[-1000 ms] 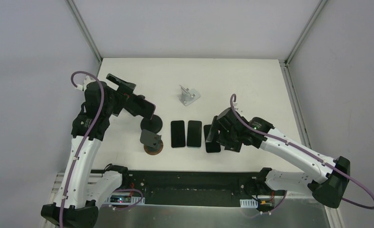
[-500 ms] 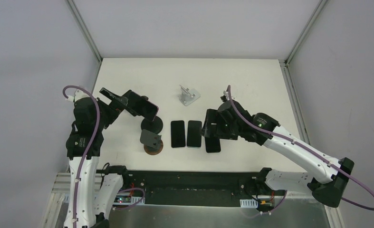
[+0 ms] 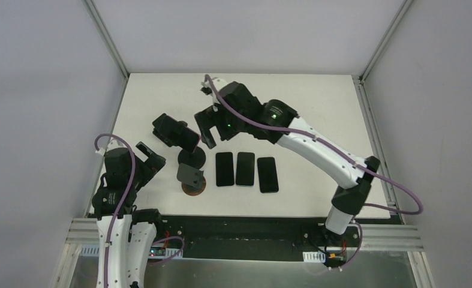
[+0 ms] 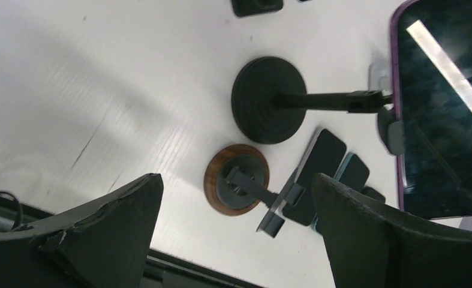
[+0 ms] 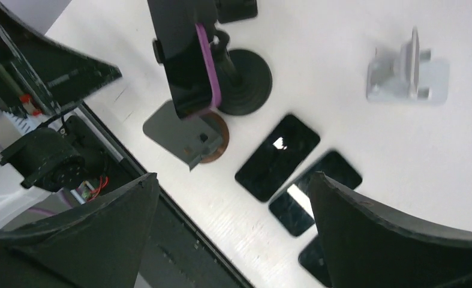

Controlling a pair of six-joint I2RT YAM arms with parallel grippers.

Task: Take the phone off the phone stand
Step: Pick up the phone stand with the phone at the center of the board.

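A phone (image 3: 177, 132) in a purple case sits tilted on the black phone stand (image 3: 192, 159) with a round base, left of the table's middle. My right gripper (image 3: 207, 129) hangs open just right of the phone, not touching it. In the right wrist view the phone (image 5: 189, 55) and stand (image 5: 249, 81) lie ahead of the open gripper (image 5: 230, 234). My left gripper (image 3: 151, 156) stands open near the table's left front, apart from the phone. The left wrist view has the phone (image 4: 443, 120) at the right edge and the stand (image 4: 269, 99) beyond the open gripper (image 4: 236, 240).
A second, empty stand on a round wooden base (image 3: 192, 181) is just in front of the black one. Three phones (image 3: 245, 168) lie flat side by side to its right. A silver stand (image 5: 407, 72) sits farther back, hidden under the right arm in the top view.
The left arm has drawn back from the phone toward the near left. The right arm has swung from over the flat phones to beside the phone on the stand.
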